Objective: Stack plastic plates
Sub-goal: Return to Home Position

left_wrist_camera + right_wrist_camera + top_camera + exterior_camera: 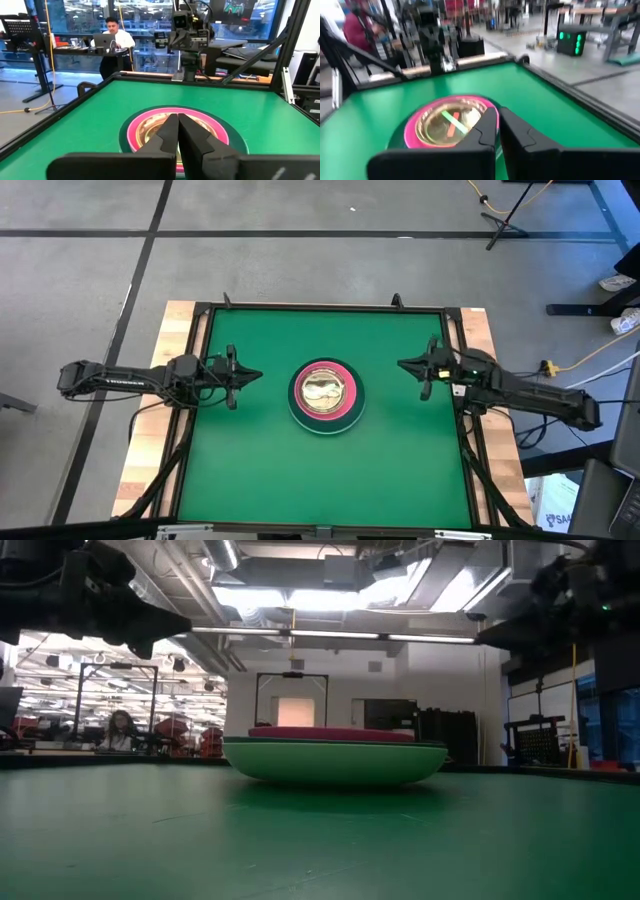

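Observation:
The plates sit as one stack (325,396) in the middle of the green table: a light green plate at the bottom (335,762), a dark green rim, a pink plate (150,125) above, and a shiny gold dish (450,125) on top. My left gripper (255,375) hovers left of the stack, shut, above the table. My right gripper (405,365) hovers right of the stack, also shut. Each wrist view looks over shut fingers (178,135) (497,130) at the stack.
A raised dark frame (320,308) borders the green mat, with wooden table edges (180,315) outside it. Green mat lies bare on all sides of the stack. A person sits at a laptop (112,37) beyond the table's far side in the left wrist view.

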